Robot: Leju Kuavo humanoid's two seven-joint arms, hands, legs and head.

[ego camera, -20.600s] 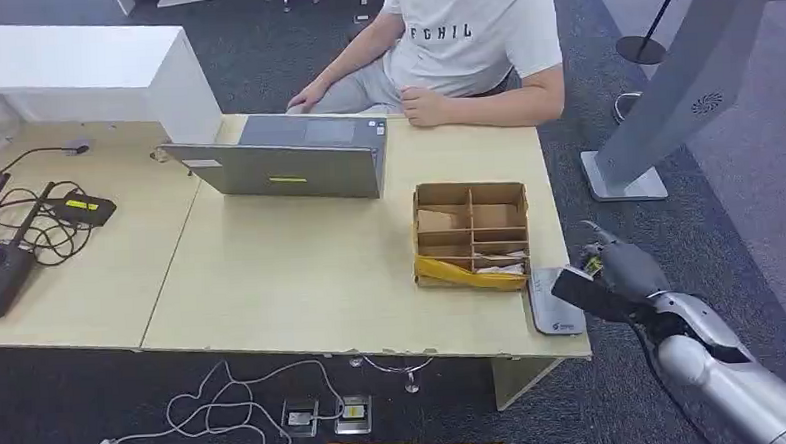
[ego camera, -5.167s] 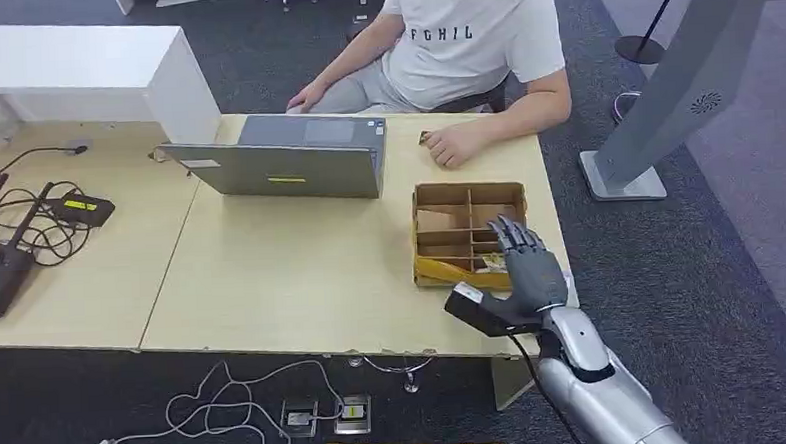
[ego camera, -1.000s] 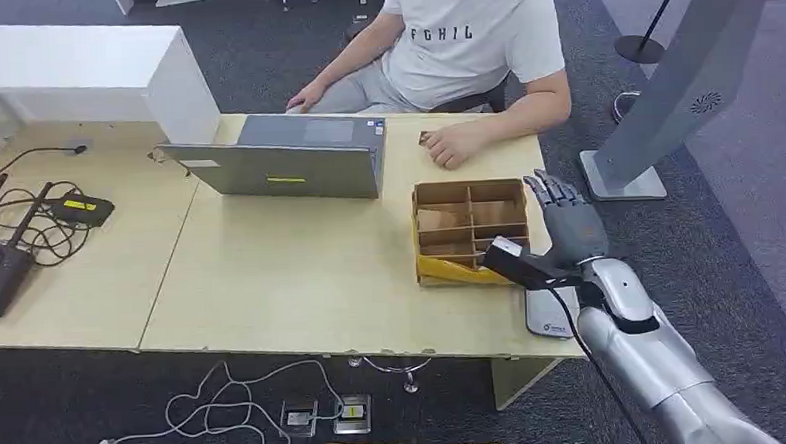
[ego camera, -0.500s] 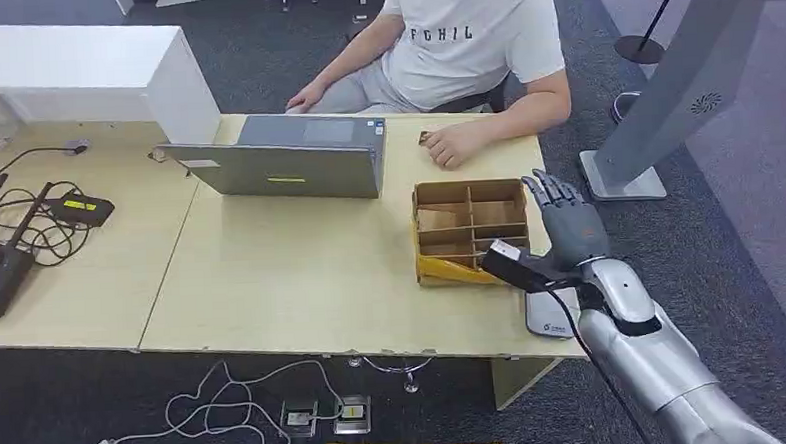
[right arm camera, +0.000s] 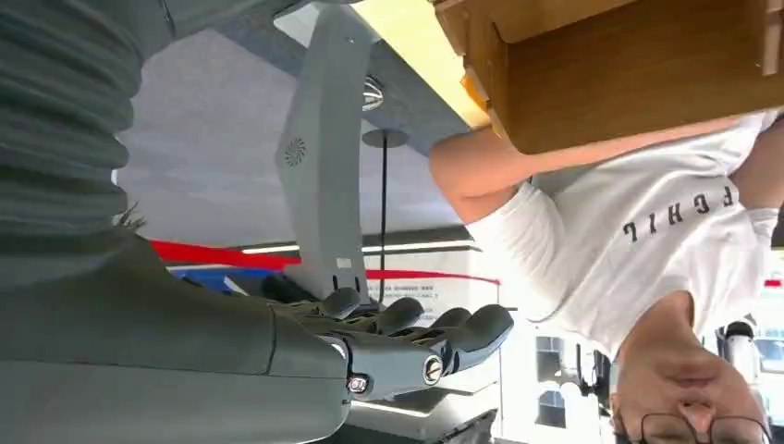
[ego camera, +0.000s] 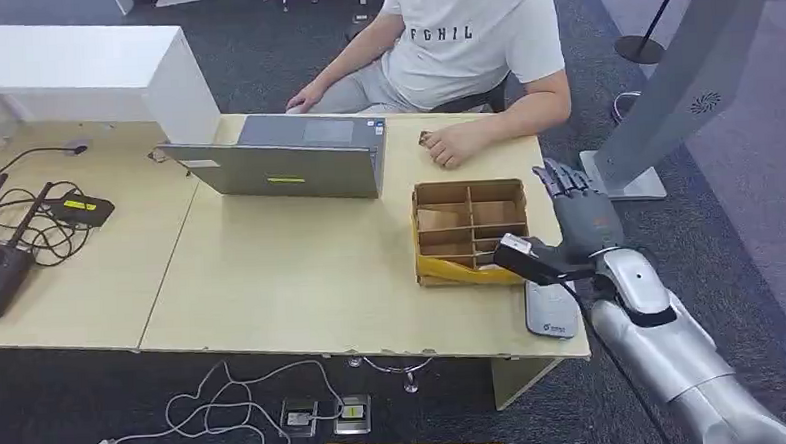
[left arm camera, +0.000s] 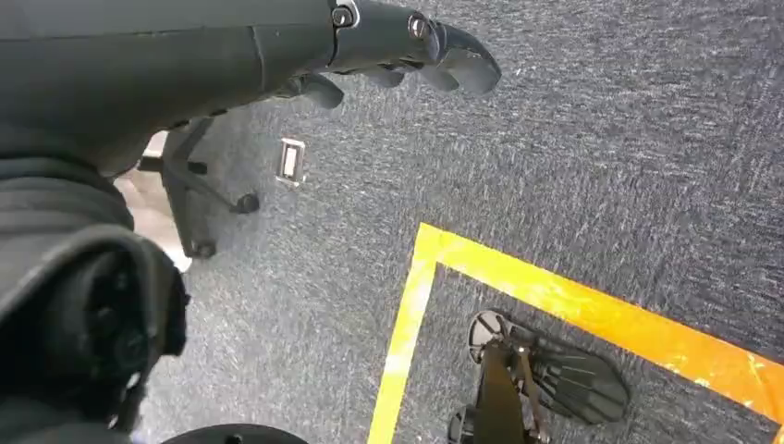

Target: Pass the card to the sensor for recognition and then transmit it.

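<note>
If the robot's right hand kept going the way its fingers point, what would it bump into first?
Probably the grey stand beyond the table corner. The right hand points up and away past the cardboard box, above the table edge. Depth is unclear, so it might pass beside the stand.

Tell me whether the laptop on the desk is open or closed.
Open. The laptop has its lid raised, its grey back facing the head view and its keyboard toward the seated person.

Table (ego camera: 301, 276) of smooth matt light wood laminate; divided box (ego camera: 469, 229) of matt brown cardboard; right hand (ego camera: 584, 219) in dull grey plastic; floor carpet (ego camera: 747, 176) rough dark weave.
</note>
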